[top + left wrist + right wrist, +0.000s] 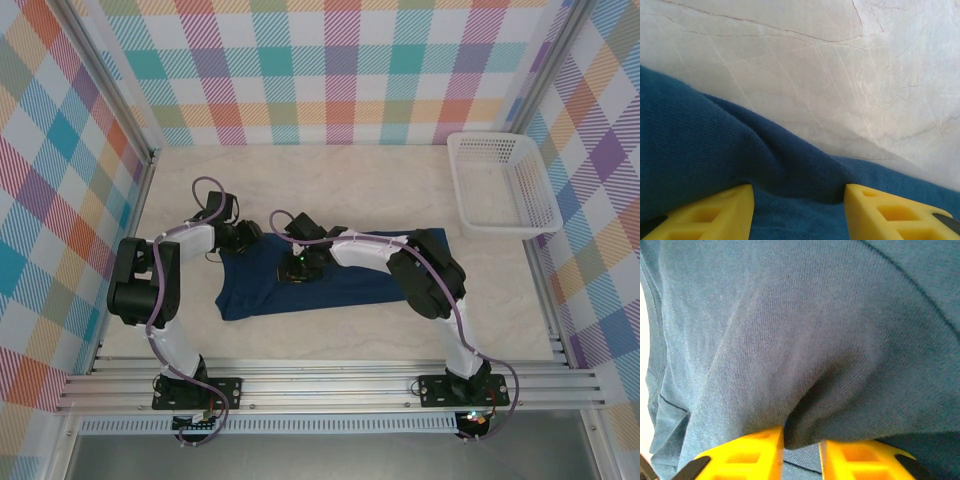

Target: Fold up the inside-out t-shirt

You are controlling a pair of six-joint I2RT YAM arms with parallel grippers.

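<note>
The dark navy blue cotton t-shirt (300,298) (700,150) (815,315) lay flat and crumpled at the middle of the pale marble-patterned bench (350,180) (840,60), its long side running left to right. Its near edge ran roughly parallel to the aluminium rail (330,385) at the front, with a strip of bare bench between them. Its far edge faced a broad open stretch of bench reaching to the back wall.

The left tool (243,237) (799,212) sat at the shirt's far left corner with its yellow fingers (715,212) standing apart. A low ridge of cloth rose just ahead of them at the hem; whether the pads actually pressed the fabric was hard to tell from that close view. The right tool (298,268) (801,452) sat over the shirt's upper middle, its yellow fingers (745,455) closing on a puckered fold of the cloth. A stitched edge of the shirt ran down the left of the right wrist view.

The white plastic lattice basket (497,137) stood in the far right corner, close to the shirt, with bare bench between.

Counted: one t-shirt, one basket, two arms, two tools, two fingers on each.
</note>
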